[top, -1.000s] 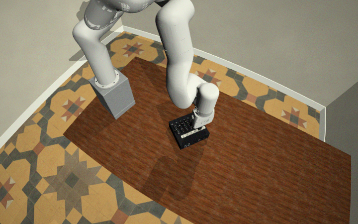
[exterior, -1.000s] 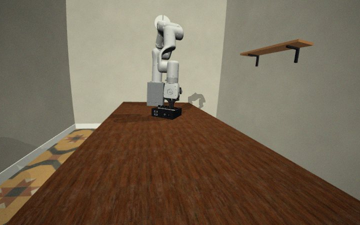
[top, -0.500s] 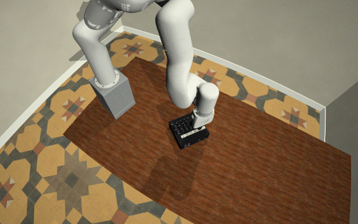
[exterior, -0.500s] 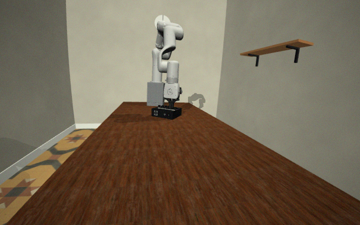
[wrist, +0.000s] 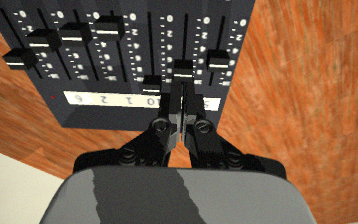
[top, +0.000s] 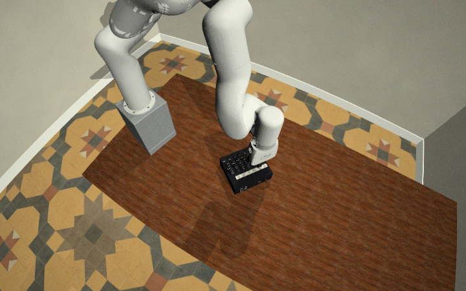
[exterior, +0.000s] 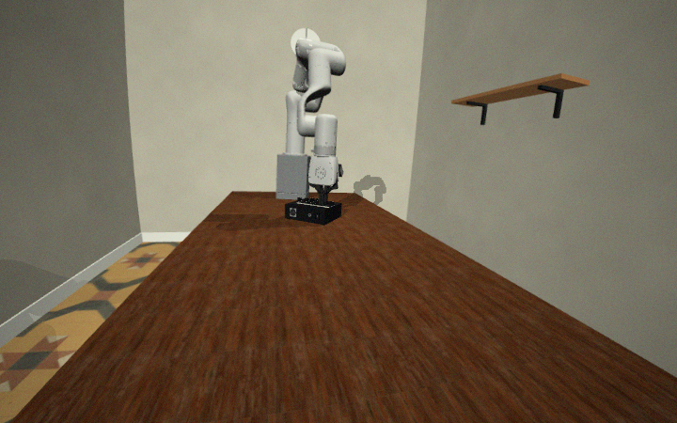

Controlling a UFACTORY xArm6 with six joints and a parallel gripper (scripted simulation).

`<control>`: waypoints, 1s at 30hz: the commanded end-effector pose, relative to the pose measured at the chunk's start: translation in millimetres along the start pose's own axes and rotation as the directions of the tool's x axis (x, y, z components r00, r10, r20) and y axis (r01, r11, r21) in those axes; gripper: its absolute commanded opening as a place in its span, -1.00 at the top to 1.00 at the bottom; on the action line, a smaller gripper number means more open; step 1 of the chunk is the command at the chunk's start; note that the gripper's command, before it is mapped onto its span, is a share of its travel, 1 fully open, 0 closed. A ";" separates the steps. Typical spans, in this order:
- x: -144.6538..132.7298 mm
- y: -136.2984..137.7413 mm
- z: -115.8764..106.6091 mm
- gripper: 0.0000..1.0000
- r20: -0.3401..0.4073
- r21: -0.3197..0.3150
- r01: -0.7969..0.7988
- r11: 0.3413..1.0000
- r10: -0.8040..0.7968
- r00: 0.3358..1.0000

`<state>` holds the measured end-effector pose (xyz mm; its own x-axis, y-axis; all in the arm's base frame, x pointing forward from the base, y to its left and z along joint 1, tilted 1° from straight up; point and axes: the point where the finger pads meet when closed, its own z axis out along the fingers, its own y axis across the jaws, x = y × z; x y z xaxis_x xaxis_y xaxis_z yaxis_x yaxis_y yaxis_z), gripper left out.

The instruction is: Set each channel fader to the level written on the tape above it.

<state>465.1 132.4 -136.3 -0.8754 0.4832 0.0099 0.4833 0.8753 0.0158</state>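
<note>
Right up close, the gripper point(wrist: 182, 100) is hanging over the near edge of the lighting desk point(wrist: 75, 115), its two black fingers pressed tight together and gripping nothing at all, their tips sitting right against the cap of one fader point(wrist: 183, 68), the second from the right in the wrist view. Just past the fingers the white tape strip point(wrist: 110, 99) is running across the panel, numbers on it, partly hidden behind the gripper. Beyond that, the other fader caps are standing at different spots along their slots, with one cap point(wrist: 152, 83) low beside the tape and another point(wrist: 108, 25) far up the panel. The desk is sitting flat on the brown wooden table point(top: 336, 202), near the grey pedestal point(top: 151, 126) carrying the white arm point(top: 227, 72). Further off, a wooden shelf point(exterior: 520, 90) is hanging on the wall.
</note>
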 end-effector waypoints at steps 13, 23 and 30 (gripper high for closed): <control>6.1 1.2 -1.2 1.00 0.002 -0.002 0.000 1.000 0.000 1.000; 7.2 1.2 -1.2 1.00 0.002 -0.002 0.000 1.000 0.000 1.000; 7.2 1.2 -1.2 1.00 0.002 -0.002 0.000 1.000 0.000 1.000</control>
<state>457.9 136.4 -136.2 -0.8756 0.4830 0.0101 0.4831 0.8754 0.0156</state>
